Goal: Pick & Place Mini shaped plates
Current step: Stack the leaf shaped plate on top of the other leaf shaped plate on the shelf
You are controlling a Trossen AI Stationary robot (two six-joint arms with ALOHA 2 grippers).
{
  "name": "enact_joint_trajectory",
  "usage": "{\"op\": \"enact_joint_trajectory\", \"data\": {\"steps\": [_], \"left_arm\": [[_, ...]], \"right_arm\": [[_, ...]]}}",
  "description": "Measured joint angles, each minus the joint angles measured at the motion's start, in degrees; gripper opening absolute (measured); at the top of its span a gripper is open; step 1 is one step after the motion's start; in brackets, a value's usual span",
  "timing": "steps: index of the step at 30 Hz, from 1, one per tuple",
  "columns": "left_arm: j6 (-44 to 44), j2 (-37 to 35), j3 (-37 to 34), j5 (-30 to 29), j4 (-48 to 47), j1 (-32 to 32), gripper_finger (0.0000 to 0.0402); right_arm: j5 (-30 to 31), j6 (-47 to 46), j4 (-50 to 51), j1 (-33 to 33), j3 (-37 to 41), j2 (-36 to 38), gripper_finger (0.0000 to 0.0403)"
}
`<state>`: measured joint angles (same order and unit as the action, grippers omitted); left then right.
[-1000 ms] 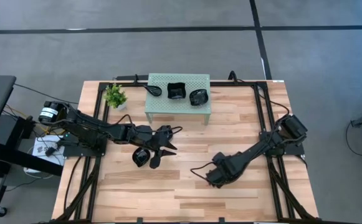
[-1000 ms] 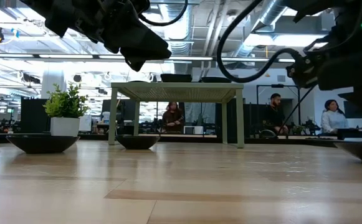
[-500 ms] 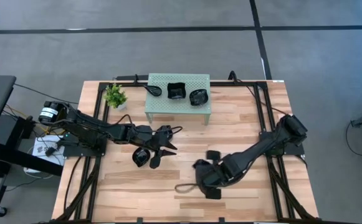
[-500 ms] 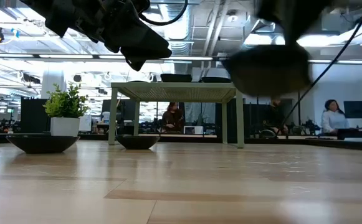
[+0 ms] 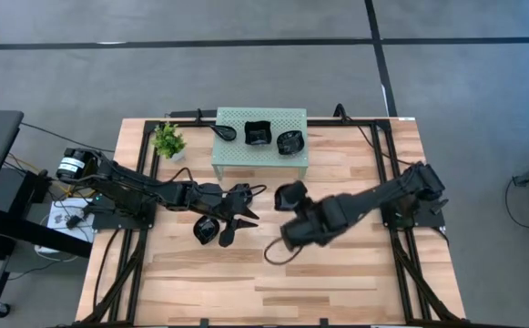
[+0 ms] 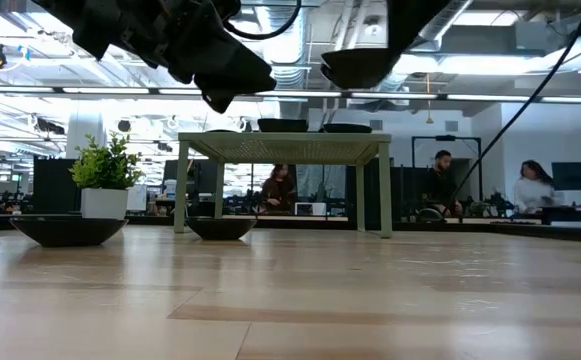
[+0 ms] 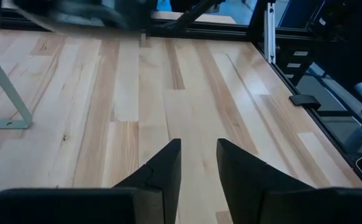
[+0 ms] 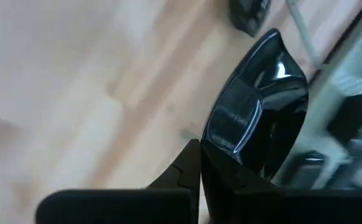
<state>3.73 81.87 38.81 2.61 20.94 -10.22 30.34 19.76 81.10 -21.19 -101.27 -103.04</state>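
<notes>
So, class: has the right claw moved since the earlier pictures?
Yes. The right claw, gripping a black plate, has moved from the table's front right toward the green stand.

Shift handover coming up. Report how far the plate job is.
Done: two plates and a spoon sit on the stand. In hand: the right gripper carries a third plate in the air near the stand. Left: two plates lie on the table under the open left gripper.
</notes>
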Motion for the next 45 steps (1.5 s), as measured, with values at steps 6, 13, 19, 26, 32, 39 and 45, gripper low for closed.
{"op": "enact_joint_trajectory", "data": {"steps": [6, 13, 19, 26, 32, 39, 45], "left_arm": [[0.0, 0.0, 0.0, 0.0, 0.14, 0.0, 0.0104], [0.02, 0.0, 0.0, -0.02, 0.16, 0.0, 0.0104], [0.02, 0.0, 0.0, -0.02, 0.16, 0.0, 0.0104], [0.02, 0.0, 0.0, -0.02, 0.16, 0.0, 0.0104], [0.02, 0.0, 0.0, -0.02, 0.18, 0.0, 0.0104], [0.02, 0.0, 0.0, -0.02, 0.18, 0.0, 0.0104], [0.06, 0.0, 0.0, 0.0, 0.16, -0.02, 0.0104]], "right_arm": [[3.2, 6.21, 1.16, 10.23, -0.64, 0.78, 0.0002], [3.53, 12.97, 2.35, 21.78, -0.62, 0.78, 0.0001], [2.17, 16.41, 0.03, 25.54, -0.62, 0.78, 0.0001], [0.83, 16.94, -3.53, 26.75, -0.6, 0.76, 0.0002], [0.84, 16.36, -5.16, 27.01, -0.6, 0.76, 0.0029], [0.78, 12.88, -5.2, 27.36, -0.57, 0.74, 0.0083], [-2.48, 4.09, -4.67, 24.3, -0.57, 0.74, 0.0093]]}}
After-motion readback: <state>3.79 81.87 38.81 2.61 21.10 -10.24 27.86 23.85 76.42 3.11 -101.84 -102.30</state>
